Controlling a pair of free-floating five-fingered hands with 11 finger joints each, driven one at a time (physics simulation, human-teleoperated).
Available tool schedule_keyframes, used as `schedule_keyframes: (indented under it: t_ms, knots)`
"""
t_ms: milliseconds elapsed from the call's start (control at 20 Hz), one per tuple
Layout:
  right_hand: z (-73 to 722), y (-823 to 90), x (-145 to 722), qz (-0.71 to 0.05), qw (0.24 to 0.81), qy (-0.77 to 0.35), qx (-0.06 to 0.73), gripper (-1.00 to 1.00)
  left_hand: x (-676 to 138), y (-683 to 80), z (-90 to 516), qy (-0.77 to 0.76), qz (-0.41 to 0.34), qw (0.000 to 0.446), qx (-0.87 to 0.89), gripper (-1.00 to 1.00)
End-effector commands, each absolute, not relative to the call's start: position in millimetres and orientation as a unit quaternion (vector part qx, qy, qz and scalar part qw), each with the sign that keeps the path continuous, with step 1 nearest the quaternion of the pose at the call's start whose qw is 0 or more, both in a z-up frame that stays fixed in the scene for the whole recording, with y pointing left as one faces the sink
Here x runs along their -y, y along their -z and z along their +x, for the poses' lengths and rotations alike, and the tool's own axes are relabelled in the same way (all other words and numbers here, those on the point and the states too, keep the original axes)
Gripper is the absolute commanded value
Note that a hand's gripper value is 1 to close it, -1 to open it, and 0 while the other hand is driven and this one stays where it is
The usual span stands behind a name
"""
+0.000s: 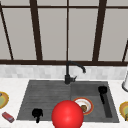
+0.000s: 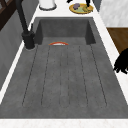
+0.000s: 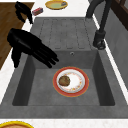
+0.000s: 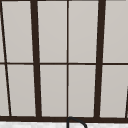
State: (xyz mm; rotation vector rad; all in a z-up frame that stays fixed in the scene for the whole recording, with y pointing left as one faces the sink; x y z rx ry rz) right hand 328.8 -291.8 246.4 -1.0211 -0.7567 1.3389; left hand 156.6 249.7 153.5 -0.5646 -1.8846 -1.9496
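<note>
My left hand [image 1: 37, 113] hovers over the drainboard's front edge with its fingers hanging loose and holding nothing; it also shows in the left side view [image 2: 122, 62] and the right side view [image 3: 22, 10]. My right hand [image 1: 102, 90] floats above the basin, and in the right side view [image 3: 30, 47] its fingers are straight and point toward the plate without touching it. An orange-rimmed white plate [image 3: 77, 82] lies in the basin with a brown lump of food [image 3: 64, 80] on it. A big red ball [image 1: 67, 115] shows in front of the sink in the front view only and hides part of the plate [image 1: 86, 101].
A black faucet [image 1: 67, 75] stands behind the sink. A yellow plate [image 1: 2, 100] and a red block [image 1: 8, 117] lie on the left counter. A second yellow plate [image 2: 80, 8] and a white container [image 2: 47, 3] stand on the right counter. A window fills the wall behind.
</note>
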Motion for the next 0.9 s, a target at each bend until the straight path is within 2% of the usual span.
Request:
schedule_keyframes:
  t_ms: [0, 850]
  knots:
    - [324.3, -251.9, 303.2, -0.438, 0.629, -0.548, 0.335, -1.0, -249.7, -153.5, 156.6, 0.692, -0.2, 0.185, 0.669, 0.0]
    - [283.9, -275.5, 382.2, -0.427, 0.619, -0.552, 0.359, -1.0, -249.7, -153.5, 156.6, 0.692, -0.2, 0.185, 0.669, 0.0]
